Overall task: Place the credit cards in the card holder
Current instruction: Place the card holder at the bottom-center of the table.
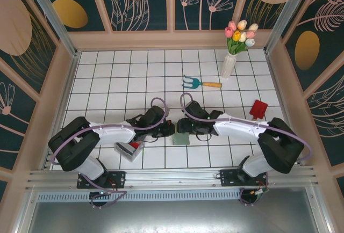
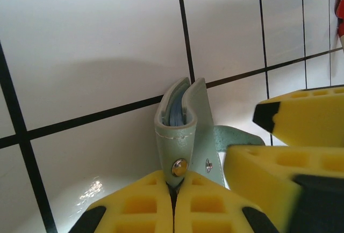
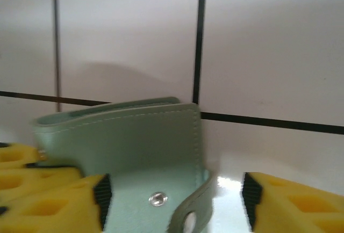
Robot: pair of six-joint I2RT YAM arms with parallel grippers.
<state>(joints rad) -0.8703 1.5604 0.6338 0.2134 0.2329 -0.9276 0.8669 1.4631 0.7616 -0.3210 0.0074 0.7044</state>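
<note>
White black-lined tile tabletop [image 1: 123,72], flat sage-green stitched card holder [image 1: 181,138] at its near middle, left gripper [image 2: 173,211] clenched on the holder's left edge, right gripper [image 3: 174,193] spread wide astride it

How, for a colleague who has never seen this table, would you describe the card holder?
On the white tiled table, look near the front edge, where the two arms meet. The card holder, pinched by the left tool, is flat and sage green, unlike the walled grey tray to its left.
</note>
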